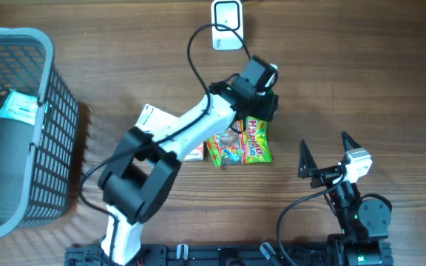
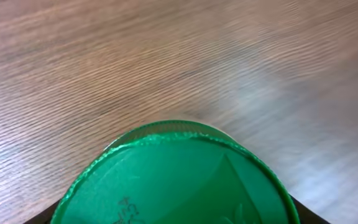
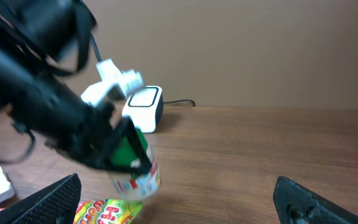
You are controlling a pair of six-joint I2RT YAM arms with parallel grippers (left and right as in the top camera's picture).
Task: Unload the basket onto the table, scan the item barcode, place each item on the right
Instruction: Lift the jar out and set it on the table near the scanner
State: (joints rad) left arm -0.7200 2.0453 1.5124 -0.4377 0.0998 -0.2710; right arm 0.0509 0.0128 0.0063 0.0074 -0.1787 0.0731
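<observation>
Left pincer [image 1: 262, 105] grasping a green-lidded jar [image 3: 134, 168] above the surface [image 1: 361, 59].
The jar hangs tilted at 12 o'clock of the candy bag [image 1: 241, 144], with the white scanner [image 1: 226, 26] at 11 o'clock beyond it. The right pincer [image 1: 324, 140] is released at 4 o'clock.

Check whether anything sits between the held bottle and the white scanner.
Nothing visible does. The left pincer holds the green-capped bottle near the scanner; the right wrist view shows only bare table between them.
</observation>
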